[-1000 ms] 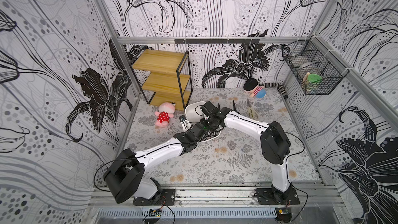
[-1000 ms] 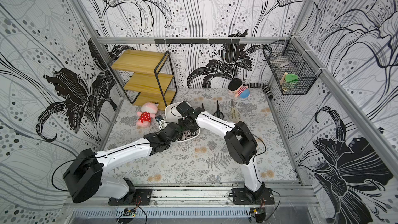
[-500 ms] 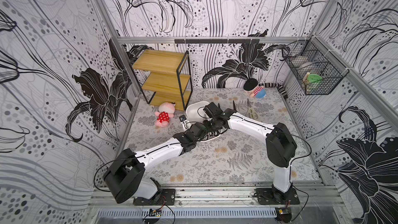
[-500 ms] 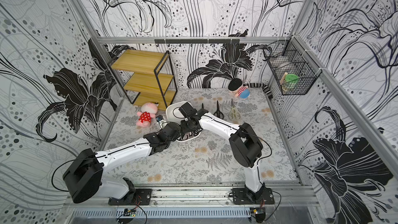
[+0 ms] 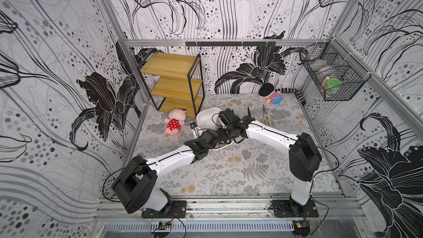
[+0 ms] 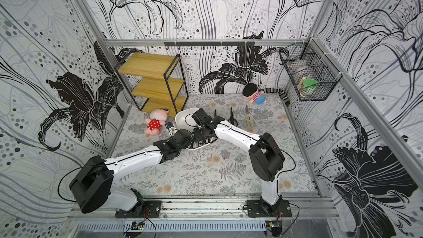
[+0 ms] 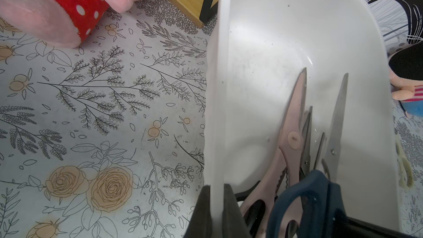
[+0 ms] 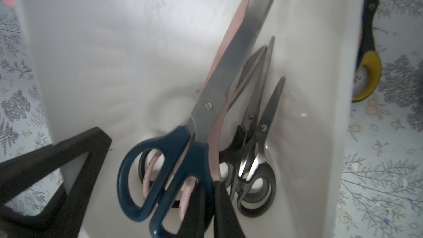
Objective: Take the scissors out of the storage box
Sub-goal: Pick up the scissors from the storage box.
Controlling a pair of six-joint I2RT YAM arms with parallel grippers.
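Observation:
The white storage box (image 5: pixel 206 116) (image 6: pixel 184 116) stands mid-table, and both wrists meet over its near end. My left gripper (image 7: pixel 216 188) is shut on the box's side wall (image 7: pixel 219 88), one finger inside and one outside. My right gripper (image 8: pixel 211 191) is inside the box, shut on the handle of the dark blue scissors (image 8: pixel 201 120) (image 7: pixel 309 193). Pinkish scissors (image 7: pixel 295 115) and small black pairs (image 8: pixel 258 147) lie under and beside them. Outside the box lie a black pair (image 6: pixel 231 117), a cream pair (image 6: pixel 248 120) and a yellow-black pair (image 8: pixel 368 65).
A pink plush toy in a red dotted dress (image 5: pixel 175 122) lies left of the box. A wooden shelf (image 5: pixel 176 83) stands behind it. A small doll (image 5: pixel 271 97) lies at the back, and a black wire basket (image 5: pixel 332 78) hangs on the right wall.
The right arm's elbow has swung to the right, and its wrist has shifted slightly rightward over the box. The left arm has stayed in place on the box.

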